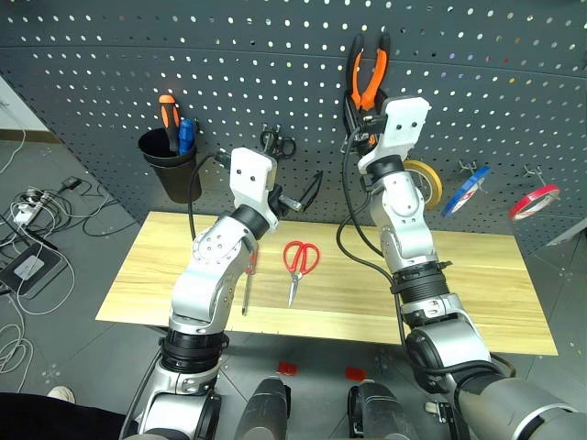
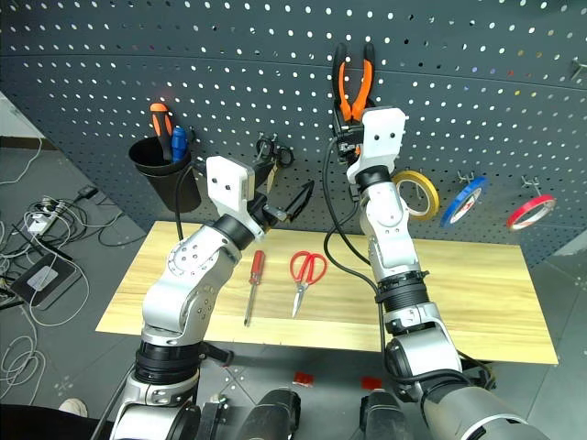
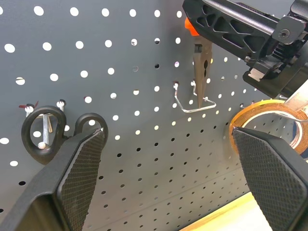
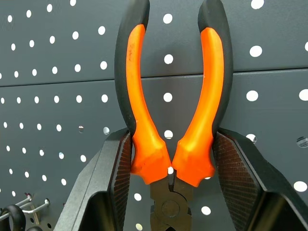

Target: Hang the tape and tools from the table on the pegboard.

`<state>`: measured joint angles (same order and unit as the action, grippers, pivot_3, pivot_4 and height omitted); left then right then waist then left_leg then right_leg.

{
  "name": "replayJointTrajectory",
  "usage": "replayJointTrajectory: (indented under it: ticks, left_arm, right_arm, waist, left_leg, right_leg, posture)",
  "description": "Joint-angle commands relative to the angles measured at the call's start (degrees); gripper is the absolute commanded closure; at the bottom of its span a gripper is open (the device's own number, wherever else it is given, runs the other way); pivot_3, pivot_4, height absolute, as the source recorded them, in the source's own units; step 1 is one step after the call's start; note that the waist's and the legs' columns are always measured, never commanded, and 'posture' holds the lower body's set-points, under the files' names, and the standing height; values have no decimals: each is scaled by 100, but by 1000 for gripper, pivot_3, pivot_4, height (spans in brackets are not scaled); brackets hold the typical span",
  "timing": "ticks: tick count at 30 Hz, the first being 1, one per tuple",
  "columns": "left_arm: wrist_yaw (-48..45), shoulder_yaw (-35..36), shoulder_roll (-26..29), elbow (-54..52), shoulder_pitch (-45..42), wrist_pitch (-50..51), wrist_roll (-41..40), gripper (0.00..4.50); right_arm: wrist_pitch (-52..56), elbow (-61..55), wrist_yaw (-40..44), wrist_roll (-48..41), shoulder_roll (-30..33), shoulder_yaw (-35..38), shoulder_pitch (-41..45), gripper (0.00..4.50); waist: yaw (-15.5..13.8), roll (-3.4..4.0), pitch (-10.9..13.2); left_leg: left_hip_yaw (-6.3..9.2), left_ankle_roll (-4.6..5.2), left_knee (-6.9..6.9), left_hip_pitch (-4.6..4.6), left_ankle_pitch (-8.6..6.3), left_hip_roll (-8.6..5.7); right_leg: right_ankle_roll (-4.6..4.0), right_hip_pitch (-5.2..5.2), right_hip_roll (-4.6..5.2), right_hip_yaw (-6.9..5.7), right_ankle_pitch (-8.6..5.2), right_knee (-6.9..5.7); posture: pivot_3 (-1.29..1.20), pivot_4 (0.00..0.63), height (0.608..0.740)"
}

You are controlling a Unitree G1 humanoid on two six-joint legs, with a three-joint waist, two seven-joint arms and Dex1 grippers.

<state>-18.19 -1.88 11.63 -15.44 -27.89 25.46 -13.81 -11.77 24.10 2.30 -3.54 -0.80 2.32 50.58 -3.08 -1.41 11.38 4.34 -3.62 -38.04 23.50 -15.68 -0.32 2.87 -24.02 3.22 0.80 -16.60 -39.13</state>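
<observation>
From the head cameras, the right gripper (image 1: 365,117) is raised against the pegboard (image 1: 92,73) with the pliers (image 1: 368,69) clamped between its fingers, orange-and-black handles pointing up and the nose down. Just right of that arm the tape (image 1: 426,181) already hangs on the board, with a thin blue roll (image 1: 466,190) and a thin red roll (image 1: 534,202) farther right. On the table (image 1: 477,293) the red-handled scissors (image 1: 298,263) lie near the middle and the screwdriver (image 2: 253,286) just to their left, both untouched. The left gripper (image 2: 286,207) hovers in front of the board with its fingers spread and nothing between them. Small black-handled scissors (image 1: 276,142) hang above it, and a black cup (image 1: 170,170) of handles sits at the far left.

The left wrist view shows the pliers' steel tip dipping into a wire hook (image 3: 195,102), with the tape's edge beside it.

The right wrist view shows the pads pressed on the lower handles, just above the pivot.

The pliers look stiff, fairly heavy and nose-weighted; the rubbery handle sleeves should give good friction, so this low grip near the pivot seems a sound hold. The scissors' smooth blades are likely slippery, so the handle loops look like the better hold; the slim screwdriver is light and may roll.
</observation>
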Motion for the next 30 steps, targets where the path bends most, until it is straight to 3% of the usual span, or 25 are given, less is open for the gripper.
replayJointTrajectory:
  ticks: [1, 21, 30]
  left_arm:
    - [-9, 28, 30, -177, -109, -98, 17, 0]
    - [-18, -8, -1, -170, -146, -82, 4, 0]
    - [-38, -7, 35, -240, -68, -50, 0, 0]
  right_arm:
    - [-8, -241, -56, -41, 26, 75, 219, 2139]
    - [-40, -382, -221, -6, -4, 79, 213, 2139]
    - [-333, 13, -156, 203, -134, -214, -258, 2139]
  waist:
    - [1, 1, 2]
    - [1, 1, 2]
    - [-3, 1, 2]
  left_leg:
    - [-1, 0, 1, 0, 0, 0]
    - [-1, 0, 6, 0, 0, 1]
    - [-1, 0, 6, 0, 0, 1]
  right_leg:
    - [0, -1, 0, 1, 0, 0]
    - [0, -3, -2, 1, 0, 2]
    - [0, -3, -2, 2, 0, 2]
  posture:
    - [257, 199, 740]
    - [259, 192, 740]
    - [270, 191, 740]
